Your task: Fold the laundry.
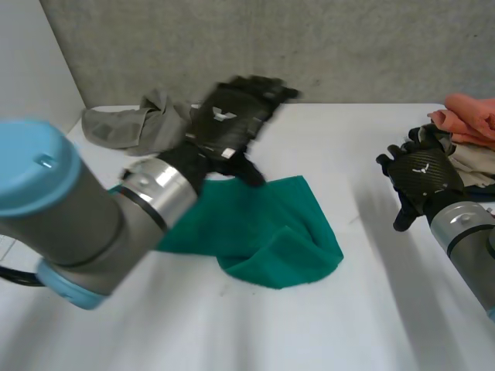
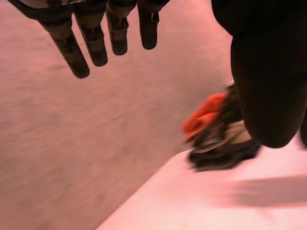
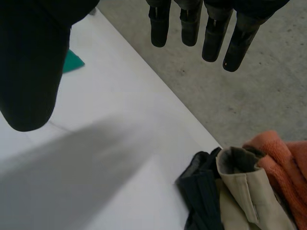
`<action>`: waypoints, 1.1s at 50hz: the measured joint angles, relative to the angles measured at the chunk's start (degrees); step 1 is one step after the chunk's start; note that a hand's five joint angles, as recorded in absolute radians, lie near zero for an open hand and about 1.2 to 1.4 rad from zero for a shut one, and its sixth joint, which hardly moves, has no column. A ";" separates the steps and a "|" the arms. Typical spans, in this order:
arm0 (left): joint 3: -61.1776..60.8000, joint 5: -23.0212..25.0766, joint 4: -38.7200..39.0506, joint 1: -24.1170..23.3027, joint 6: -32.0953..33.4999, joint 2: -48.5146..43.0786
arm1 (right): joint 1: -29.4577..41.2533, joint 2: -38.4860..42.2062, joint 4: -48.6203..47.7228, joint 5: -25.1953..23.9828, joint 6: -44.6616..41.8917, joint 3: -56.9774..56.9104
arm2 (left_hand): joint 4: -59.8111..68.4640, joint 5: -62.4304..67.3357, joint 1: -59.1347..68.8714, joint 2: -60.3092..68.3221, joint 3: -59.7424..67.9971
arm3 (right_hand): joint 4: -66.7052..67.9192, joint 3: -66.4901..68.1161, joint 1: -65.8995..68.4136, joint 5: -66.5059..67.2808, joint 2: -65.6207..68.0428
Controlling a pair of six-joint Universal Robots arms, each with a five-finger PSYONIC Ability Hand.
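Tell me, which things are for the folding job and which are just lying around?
Job: green cloth, left hand, right hand.
Lying around, maybe laundry for later: grey garment, orange cloth, beige garment, dark garment.

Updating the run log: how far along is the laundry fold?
Done: nothing looks finished; the green cloth lies rumpled mid-table, one side bunched over. In hand: nothing; the left hand is open by its far edge, the right hand open beside the garment pile. Remaining: the green cloth, the grey cloth at the table's far corner and the pile.
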 measured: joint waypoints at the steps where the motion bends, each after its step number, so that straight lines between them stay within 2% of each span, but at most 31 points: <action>1: -1.11 -2.56 -1.33 2.92 0.45 1.98 | 0.46 -0.56 1.69 -0.75 0.00 -0.39 | 0.00 0.00 0.00 0.00 0.00 | 0.00 0.00 0.00 0.00 0.00; 6: -3.48 -6.00 -4.96 10.30 3.93 4.38 | 2.71 -1.60 8.20 -3.62 0.49 -2.41 | 0.00 0.00 0.00 0.00 0.00 | 0.00 0.00 0.00 0.01 0.00; 11: -4.15 -7.05 -8.71 20.68 12.34 2.96 | 8.04 -1.95 19.20 -6.49 3.11 -7.75 | 0.00 0.00 0.00 0.00 0.00 | 0.00 0.00 0.00 0.00 0.00; 15: -2.33 -6.97 -10.91 28.32 19.28 -1.21 | 13.38 -0.97 26.71 -7.18 5.29 -12.40 | 0.00 0.00 0.01 0.00 0.00 | 0.00 0.00 0.00 0.00 0.00; 16: -2.06 -6.96 -11.14 28.99 19.88 -1.74 | 13.79 -0.83 27.12 -7.20 5.41 -12.71 | 0.00 0.00 0.01 0.00 0.00 | 0.00 0.00 0.00 0.00 0.00; 17: -0.54 -6.91 -12.12 31.86 22.28 -4.48 | 16.37 0.42 28.87 -7.13 5.93 -14.35 | 0.00 0.00 0.01 0.00 0.00 | 0.00 0.00 0.00 0.00 0.00; 22: 4.70 -6.70 -14.74 36.05 25.23 -12.34 | 22.22 4.95 27.67 -5.06 5.88 -17.06 | 0.00 0.00 0.01 0.00 0.00 | 0.00 0.00 0.00 0.00 0.00; 24: 6.31 -6.57 -15.48 36.60 25.48 -14.61 | 23.49 6.30 26.47 -3.90 5.43 -17.48 | 0.00 0.00 0.03 0.00 0.00 | 0.00 0.00 0.00 0.00 0.00; 31: 13.68 -5.32 -17.83 37.42 25.35 -23.79 | 29.44 15.72 18.79 6.10 -1.63 -20.14 | 1.43 1.54 2.04 1.33 0.98 | 0.11 0.33 0.11 0.08 0.27; 33: 15.00 -4.99 -17.96 37.34 25.25 -25.29 | 30.26 17.90 17.50 8.44 -3.68 -20.80 | 9.77 9.83 11.96 10.12 8.94 | 4.06 5.20 3.79 3.95 4.94; 34: 15.12 -4.96 -17.98 37.32 25.24 -25.43 | 30.36 18.24 17.31 8.76 -3.98 -20.89 | 9.77 9.83 11.96 10.12 8.94 | 5.86 7.03 5.44 5.53 7.46; 35: 15.67 -4.88 -17.97 37.19 25.21 -26.09 | 30.64 19.43 16.65 9.85 -5.03 -21.25 | 22.01 21.60 25.64 22.65 22.11 | 8.05 10.03 7.34 7.53 9.72; 36: 15.91 -4.88 -17.93 37.11 25.21 -26.28 | 30.70 19.88 16.38 10.23 -5.40 -21.38 | 29.03 28.44 33.16 28.83 28.23 | 23.11 24.40 20.66 21.79 24.51; 38: 16.05 -4.89 -17.90 37.01 25.20 -26.40 | 30.72 20.36 16.00 10.63 -5.80 -21.52 | 32.03 31.28 36.55 31.83 31.25 | 27.89 29.19 24.39 26.24 29.44; 39: 16.12 -4.91 -17.89 36.89 25.18 -26.45 | 30.72 20.47 15.86 10.74 -5.91 -21.56 | 38.57 37.58 43.42 39.47 37.70 | 38.29 39.51 34.65 36.03 40.01; 40: 16.11 -4.95 -17.87 36.71 25.15 -26.35 | 30.56 20.75 15.12 11.14 -6.18 -21.58 | 52.85 51.21 53.53 52.85 51.77 | 48.80 49.96 41.90 46.68 50.47; 43: 15.59 -5.00 -17.91 36.02 24.95 -25.51 | 30.16 19.84 14.12 11.31 -6.04 -21.17 | 55.75 51.86 53.53 55.28 54.48 | 54.47 55.57 45.41 52.53 55.07; 46: 14.72 -5.01 -17.98 35.10 24.70 -23.69 | 29.50 17.26 13.39 11.18 -5.80 -20.23 | 55.80 51.86 53.53 55.35 54.56 | 54.62 55.72 45.41 52.72 55.07; 55: 11.39 -4.94 -18.00 31.58 22.53 -13.29 | 24.17 4.76 15.74 9.82 -7.55 -15.55 | 55.80 51.86 53.53 55.36 54.56 | 54.62 55.73 45.41 52.74 55.07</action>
